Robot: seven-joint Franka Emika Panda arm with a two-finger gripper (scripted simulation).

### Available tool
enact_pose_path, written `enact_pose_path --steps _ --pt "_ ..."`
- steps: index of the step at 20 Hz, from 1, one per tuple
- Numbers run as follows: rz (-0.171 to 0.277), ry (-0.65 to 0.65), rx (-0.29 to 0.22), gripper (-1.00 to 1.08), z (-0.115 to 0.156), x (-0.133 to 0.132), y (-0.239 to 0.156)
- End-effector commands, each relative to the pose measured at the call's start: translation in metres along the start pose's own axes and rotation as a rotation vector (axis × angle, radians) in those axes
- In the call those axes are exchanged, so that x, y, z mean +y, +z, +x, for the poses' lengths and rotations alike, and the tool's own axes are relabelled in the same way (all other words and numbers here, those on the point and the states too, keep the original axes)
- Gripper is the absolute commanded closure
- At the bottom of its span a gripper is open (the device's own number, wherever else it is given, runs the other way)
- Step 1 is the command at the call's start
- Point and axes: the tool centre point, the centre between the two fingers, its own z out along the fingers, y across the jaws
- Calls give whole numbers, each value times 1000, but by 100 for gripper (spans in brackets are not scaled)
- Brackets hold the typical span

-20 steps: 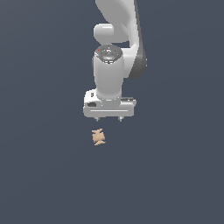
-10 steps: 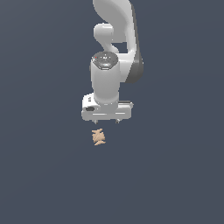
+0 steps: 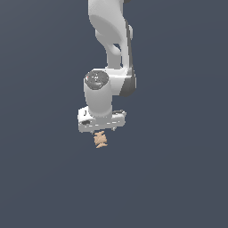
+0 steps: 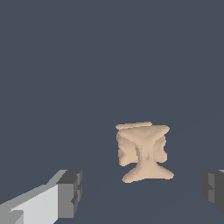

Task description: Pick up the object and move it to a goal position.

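Exterior view, white gripper [image 3: 101,132] held directly above the peach-tan object [image 3: 100,140], wrist view, fingers [image 4: 70,193] spread apart, object [image 4: 142,151] lying between them on the dark grey floor [image 4: 65,78], untouched.

Exterior view: set well back, taking in the lower arm [image 3: 109,53] from above. Wrist view: close, looking past two fingertips [image 4: 70,194]. Shared by both: the lump [image 3: 101,140] [image 4: 142,152].

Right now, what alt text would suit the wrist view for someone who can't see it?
A small peach-tan lump with a pinched waist lies on a plain dark grey floor, apart from the two dark fingertips of the open gripper on either side of it.
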Motion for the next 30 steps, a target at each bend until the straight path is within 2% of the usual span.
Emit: enact_pose_path --steps 1,10,16,25,30 --pt "3 -32 -2 -92 -1 7 12" --pt "11 -88 -6 -92 -3 20 35" --pt "11 -87 -7 -92 -3 20 38" --pt "11 -90 -6 -92 -5 20 79" --pt "11 -91 -6 -92 -4 20 86"
